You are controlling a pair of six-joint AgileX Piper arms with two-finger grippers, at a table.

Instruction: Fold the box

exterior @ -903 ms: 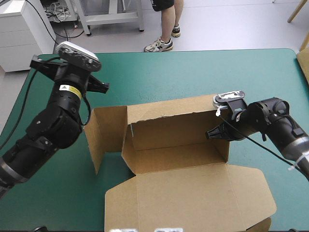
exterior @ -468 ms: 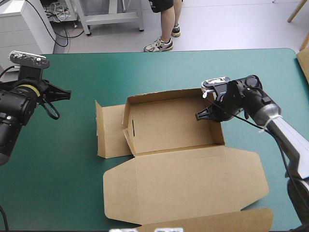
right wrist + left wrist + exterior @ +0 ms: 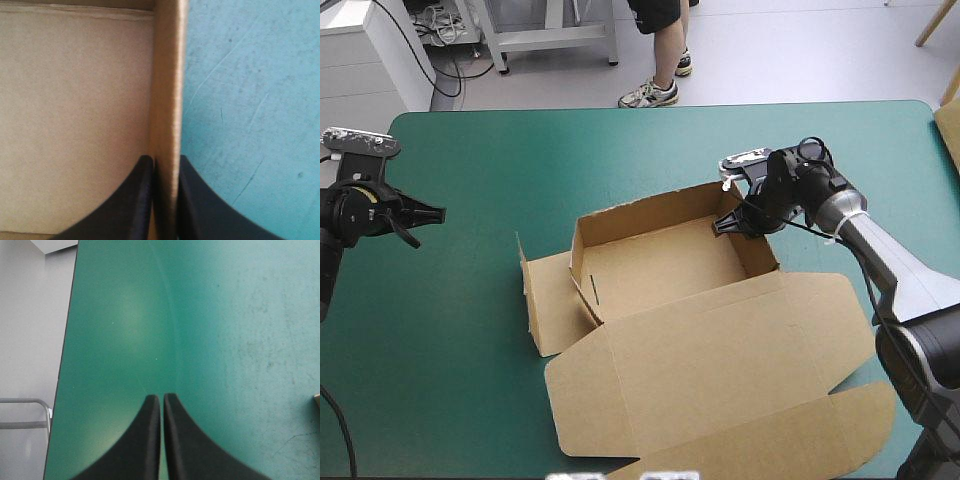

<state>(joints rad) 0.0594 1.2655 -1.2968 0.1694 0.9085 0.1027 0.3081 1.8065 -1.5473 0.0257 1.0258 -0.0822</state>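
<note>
The brown box (image 3: 660,265) stands mid-table as an open tray, its lid (image 3: 720,360) lying flat toward the near edge and a side flap (image 3: 545,300) spread out on the left. My right gripper (image 3: 720,227) is opening around the tray's right wall near the far corner. In the right wrist view its fingers (image 3: 142,195) stand either side of the wall's edge (image 3: 167,75), with the tray floor (image 3: 75,115) on one side. My left gripper (image 3: 434,212) hovers far to the left of the box, shut with nothing in it (image 3: 161,401).
Bare teal-green cover (image 3: 225,330) lies under the left gripper, with the table's left edge (image 3: 65,365) close by. A corner of board (image 3: 317,399) shows at that view's side. A tan object (image 3: 950,125) sits at the table's right edge.
The left arm has drawn back to the table's left side, away from the box. The right gripper moved farther back with the wall, and the box turned slightly and settled flatter.
</note>
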